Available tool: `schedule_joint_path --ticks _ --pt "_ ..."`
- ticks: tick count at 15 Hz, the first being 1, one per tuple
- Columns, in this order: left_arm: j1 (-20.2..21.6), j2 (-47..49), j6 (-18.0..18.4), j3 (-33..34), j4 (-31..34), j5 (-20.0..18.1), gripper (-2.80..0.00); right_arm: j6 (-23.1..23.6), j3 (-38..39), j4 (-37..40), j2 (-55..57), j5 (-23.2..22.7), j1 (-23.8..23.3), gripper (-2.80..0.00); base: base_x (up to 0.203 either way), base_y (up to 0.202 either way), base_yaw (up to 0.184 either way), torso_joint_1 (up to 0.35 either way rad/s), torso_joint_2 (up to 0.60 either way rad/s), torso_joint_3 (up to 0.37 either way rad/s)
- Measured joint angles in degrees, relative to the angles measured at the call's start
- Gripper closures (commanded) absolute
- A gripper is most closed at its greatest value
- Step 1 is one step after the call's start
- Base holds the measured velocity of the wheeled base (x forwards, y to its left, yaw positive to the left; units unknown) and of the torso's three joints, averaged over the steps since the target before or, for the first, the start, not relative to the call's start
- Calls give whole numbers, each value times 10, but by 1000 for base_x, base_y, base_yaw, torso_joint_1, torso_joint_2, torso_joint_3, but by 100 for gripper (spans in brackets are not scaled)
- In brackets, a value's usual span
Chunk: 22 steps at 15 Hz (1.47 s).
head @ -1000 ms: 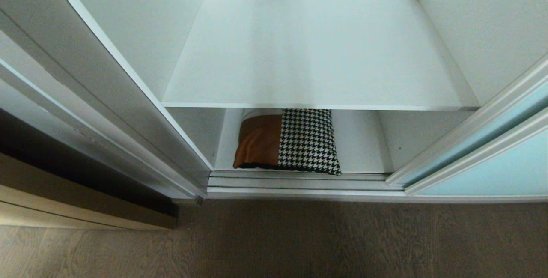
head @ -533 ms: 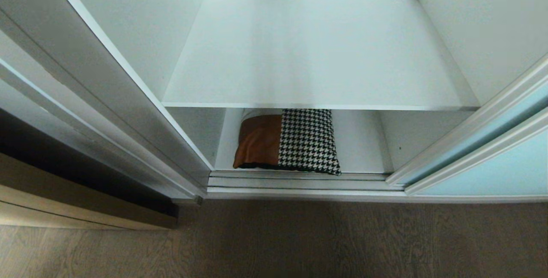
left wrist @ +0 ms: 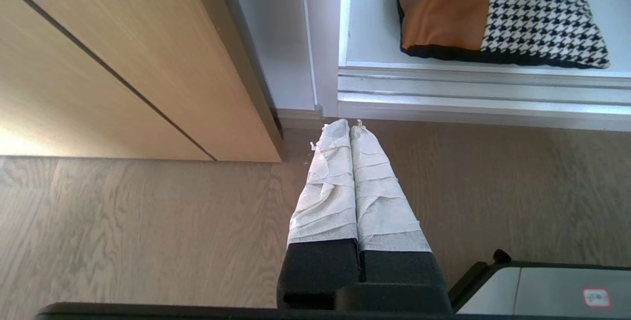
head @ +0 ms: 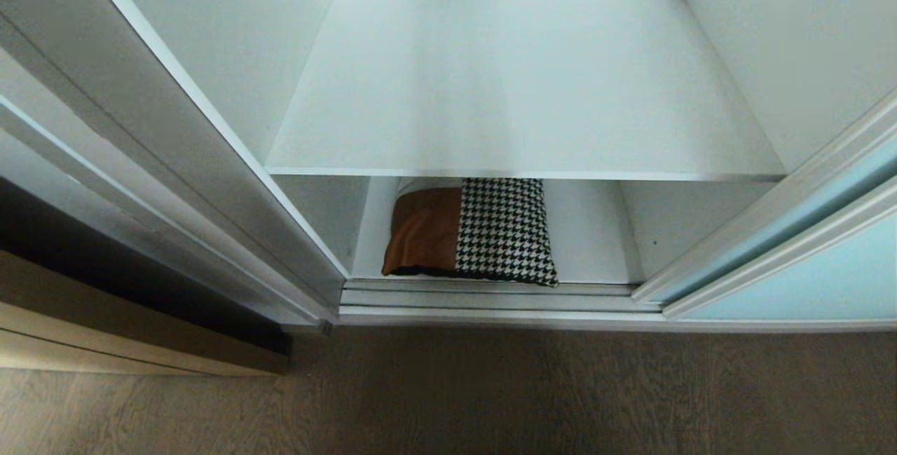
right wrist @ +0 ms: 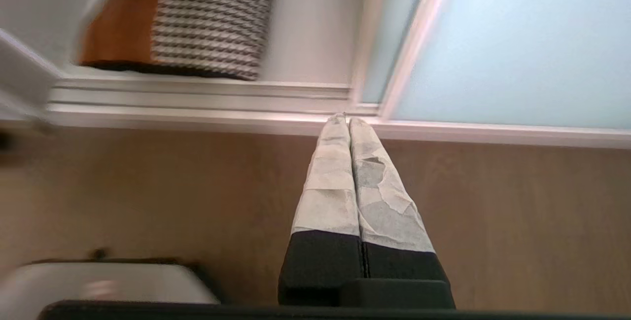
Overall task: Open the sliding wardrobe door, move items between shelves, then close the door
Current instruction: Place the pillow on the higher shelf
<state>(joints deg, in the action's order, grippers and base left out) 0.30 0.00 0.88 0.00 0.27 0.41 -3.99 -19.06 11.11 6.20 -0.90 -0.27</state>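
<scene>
Low in the centre of the head view, the cushion (head: 468,231) lies flat on the bottom shelf (head: 596,245), under the bare upper shelf (head: 518,83), its long axis running across the opening with the leather half to the left. With the sliding wardrobe door (head: 806,266) pushed off to the right, the way in stands clear. Both grippers hang above the floor, fingers pressed together on nothing; the left gripper (left wrist: 350,125) looks nearer (the right gripper (right wrist: 349,120) points at the door frame), though neither has reached the cushion
</scene>
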Motion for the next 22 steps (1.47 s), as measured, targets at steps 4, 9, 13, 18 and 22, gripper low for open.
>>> schedule_joint_path --ticks 4,9,13,18,22 --pt "0 0 0 0 0 0 0 -85 -114 167 123 -110 2 0 0 0 0 0 0 0" --pt "0 0 0 0 0 0 0 -130 -72 90 307 -164 13 0 0 0 0 0 0 0" --pt "0 0 0 0 0 0 0 -131 -41 -58 518 -168 13 0 0 0 0 0 0 0" --pt "0 0 0 0 0 0 0 -113 -20 -301 756 -188 13 0 0 0 0 0 0 0" --pt "0 0 0 0 0 0 0 -92 -20 -469 924 -199 10 0 0 0 0 0 0 0"
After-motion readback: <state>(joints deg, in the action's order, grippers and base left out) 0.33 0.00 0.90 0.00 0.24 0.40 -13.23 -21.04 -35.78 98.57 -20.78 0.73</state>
